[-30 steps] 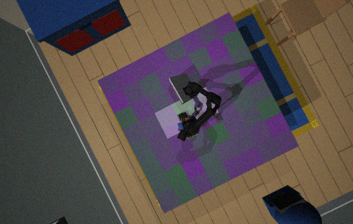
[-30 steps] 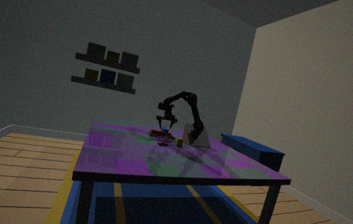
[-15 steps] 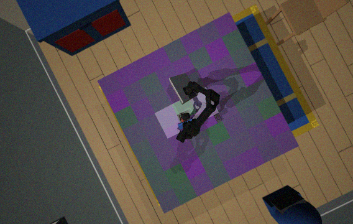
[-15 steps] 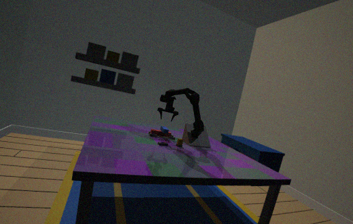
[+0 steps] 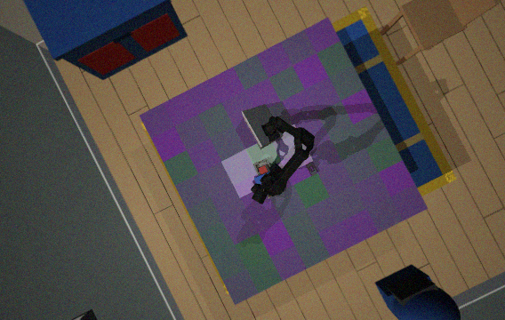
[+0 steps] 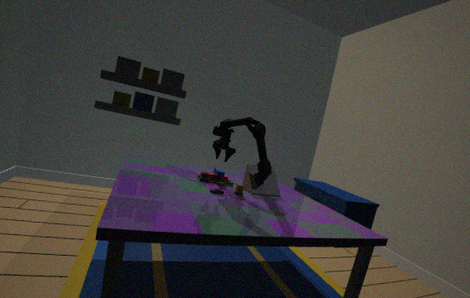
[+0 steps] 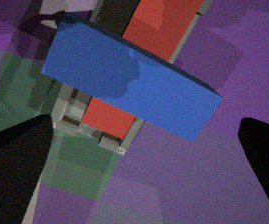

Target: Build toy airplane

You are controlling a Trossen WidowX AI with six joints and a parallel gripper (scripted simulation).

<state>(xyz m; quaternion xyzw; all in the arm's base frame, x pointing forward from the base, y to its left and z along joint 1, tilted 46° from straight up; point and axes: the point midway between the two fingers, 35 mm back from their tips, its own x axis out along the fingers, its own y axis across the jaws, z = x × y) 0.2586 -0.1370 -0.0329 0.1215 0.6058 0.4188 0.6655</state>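
The red fuselage [image 5: 262, 169] [image 6: 207, 175] [image 7: 160, 32] lies along the grey jig [image 7: 109, 143], between its walls; whether it is fully flat is hard to tell. The blue wing [image 5: 259, 179] [image 6: 219, 172] [image 7: 130, 82] lies crosswise on top of the fuselage. Its tab and the socket are hidden under it. My gripper [image 6: 223, 160] [image 7: 149, 125] is open and empty, pointing down above the wing and apart from it. In the top view the arm hides the fingertips. A small yellow block [image 6: 239, 189], perhaps the tail fin, stands on the table away from the jig.
A small dark piece [image 5: 311, 168] [image 6: 217, 191] lies on the table near the yellow block. The arm's grey base block [image 5: 257, 126] [image 6: 273, 188] stands beside the jig area. The patchwork table [image 5: 350, 227] [image 6: 136, 215] has its open edge toward the exterior camera.
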